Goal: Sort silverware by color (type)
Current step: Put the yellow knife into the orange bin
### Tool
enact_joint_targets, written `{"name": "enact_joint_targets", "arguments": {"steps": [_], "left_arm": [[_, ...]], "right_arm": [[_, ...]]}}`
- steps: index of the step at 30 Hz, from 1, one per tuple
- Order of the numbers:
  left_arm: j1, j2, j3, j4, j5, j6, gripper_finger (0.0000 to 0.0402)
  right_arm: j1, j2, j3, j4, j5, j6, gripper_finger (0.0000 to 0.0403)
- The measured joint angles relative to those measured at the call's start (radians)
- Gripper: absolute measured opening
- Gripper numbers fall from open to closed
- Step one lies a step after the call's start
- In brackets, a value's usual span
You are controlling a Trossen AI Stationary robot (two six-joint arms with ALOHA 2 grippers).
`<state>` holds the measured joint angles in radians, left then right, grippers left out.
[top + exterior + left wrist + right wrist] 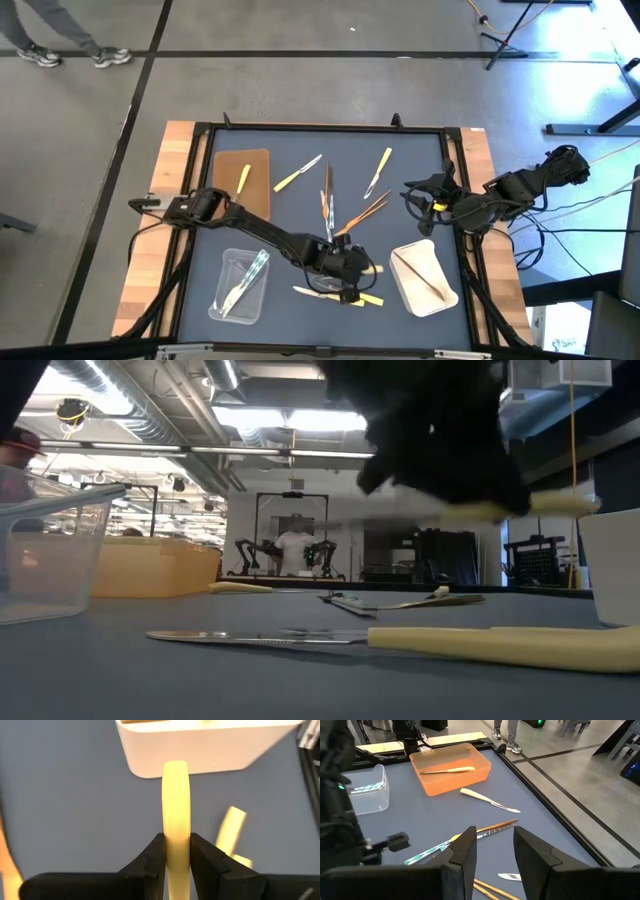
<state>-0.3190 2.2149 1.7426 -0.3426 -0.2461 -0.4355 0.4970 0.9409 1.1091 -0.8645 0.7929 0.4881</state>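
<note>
A pale yellow utensil (175, 815) is clamped between the left gripper's (176, 851) fingers near the white tray (210, 747); the right gripper (493, 851) is held partly open, empty.

The high view looks straight down; the low view looks level across the table (300, 215). Only the left wrist view sits close and shows the white tray (210, 745).

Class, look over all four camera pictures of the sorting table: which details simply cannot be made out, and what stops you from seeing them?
- High view: the left gripper covers its yellow utensil; the working end is hidden.
- Left wrist view: the white tray is cut off by the picture's edge; its contents are unseen.
- Low view: the dark blurred arm blocks the middle.
- Clear tray: the count of utensils is too small to tell.
</note>
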Motion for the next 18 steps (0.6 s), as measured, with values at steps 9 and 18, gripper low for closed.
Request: {"name": "enact_joint_targets", "arguments": {"steps": [9, 18], "left_arm": [[0.001, -0.055, 0.249, -0.289, -0.038, 0.006, 0.0062], [0.006, -0.180, 0.383, -0.619, -0.200, 0.012, 0.0062]], "right_arm": [[0.000, -0.001, 0.000, 0.002, 0.000, 0.002, 0.0117], [0.000, 0.000, 0.000, 0.003, 0.000, 0.003, 0.0117]]}}
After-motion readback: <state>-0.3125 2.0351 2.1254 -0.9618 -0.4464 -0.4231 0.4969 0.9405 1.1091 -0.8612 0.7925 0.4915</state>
